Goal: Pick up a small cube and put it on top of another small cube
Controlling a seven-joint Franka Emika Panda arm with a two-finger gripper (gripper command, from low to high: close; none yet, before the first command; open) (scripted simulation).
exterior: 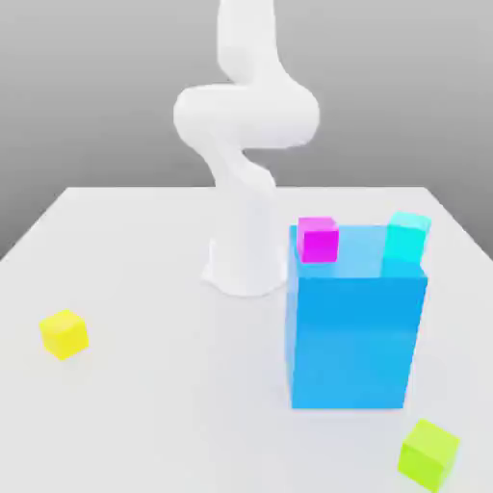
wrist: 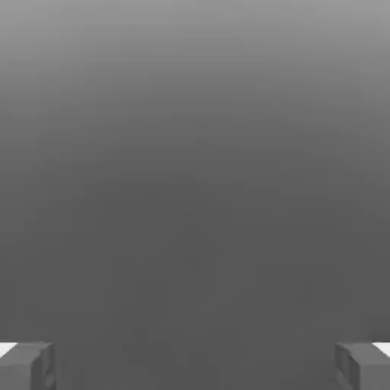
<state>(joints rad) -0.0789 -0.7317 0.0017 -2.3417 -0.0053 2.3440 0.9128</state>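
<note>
1. White tabletop (exterior: 144,404) runs back to a plain grey backdrop, and we see the same flat grey ahead of the claw (wrist: 195,367) in the hand view.
2. Our claw stands wide: its two grey fingers (wrist: 27,367) sit at opposite edges of the hand view, and the gap between them holds only grey, so it grips nothing.
3. Nearest in the exterior view is a lime cube (exterior: 428,453), resting on the table toward the exterior view's right, clear of the claw's fingers.
4. Next back, on the exterior view's left, the small yellow cube (exterior: 64,333) sits alone on the table. It is well apart from every other block and untouched by the claw.
5. Farther in, right of centre, a tall blue block (exterior: 356,337) stands upright.
6. A magenta cube (exterior: 318,239) sits on the block's top at its left corner, and a cyan cube (exterior: 407,237) appears to sit at the far right corner.
7. Farthest, the white arm (exterior: 246,144) rises from its base just behind the blue block.
</note>
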